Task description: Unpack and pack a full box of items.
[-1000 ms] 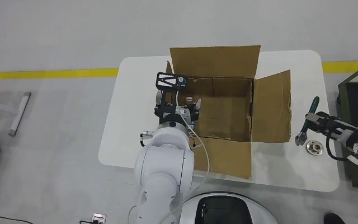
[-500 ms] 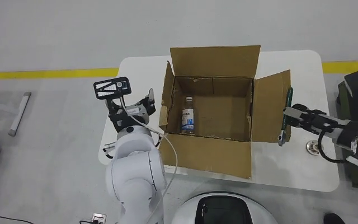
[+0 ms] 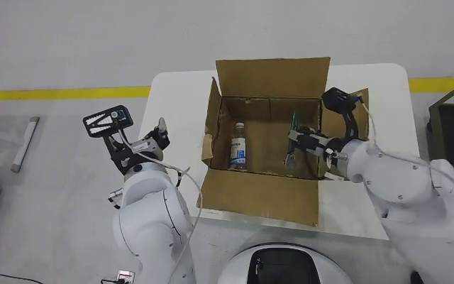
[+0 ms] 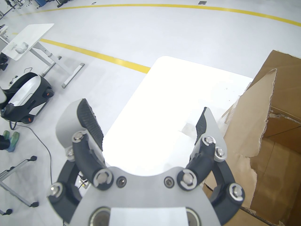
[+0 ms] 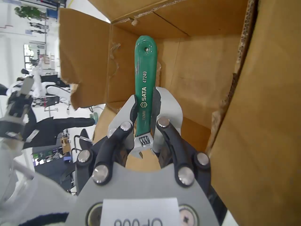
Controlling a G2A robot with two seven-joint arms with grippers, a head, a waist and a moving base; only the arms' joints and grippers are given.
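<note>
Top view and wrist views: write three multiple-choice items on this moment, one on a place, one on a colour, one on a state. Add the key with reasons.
1. The bottle lies:
A. inside the box, on its floor
B. on the table beside it
C. on the ground

2. The wrench has a handle coloured:
A. red
B. green
C. yellow

3. The left hand is:
A. shut on the bottle
B. shut on the wrench
C. open, holding nothing

Key:
1 A, the top view shows it lying on the box floor.
2 B, the right wrist view shows a green handle clamped in the right hand.
3 C, its fingers stand apart with nothing between them.
</note>
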